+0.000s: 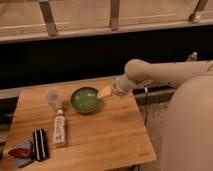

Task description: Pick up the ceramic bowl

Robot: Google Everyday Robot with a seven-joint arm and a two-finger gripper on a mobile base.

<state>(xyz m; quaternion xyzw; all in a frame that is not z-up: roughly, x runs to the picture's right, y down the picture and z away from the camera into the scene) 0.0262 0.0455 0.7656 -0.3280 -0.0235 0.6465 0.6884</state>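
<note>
The ceramic bowl is round, shallow and glossy green with a darker rim; it sits on the wooden table near its back edge. My gripper comes in from the right on a cream arm and is held well above the table, its yellowish tips well above the bowl's rim. A small translucent plastic cup stands just left of the bowl.
A white tube-like bottle lies in front of the cup. A dark striped packet and a red-and-blue packet lie at the front left corner. A dark wall with a railing runs behind the table.
</note>
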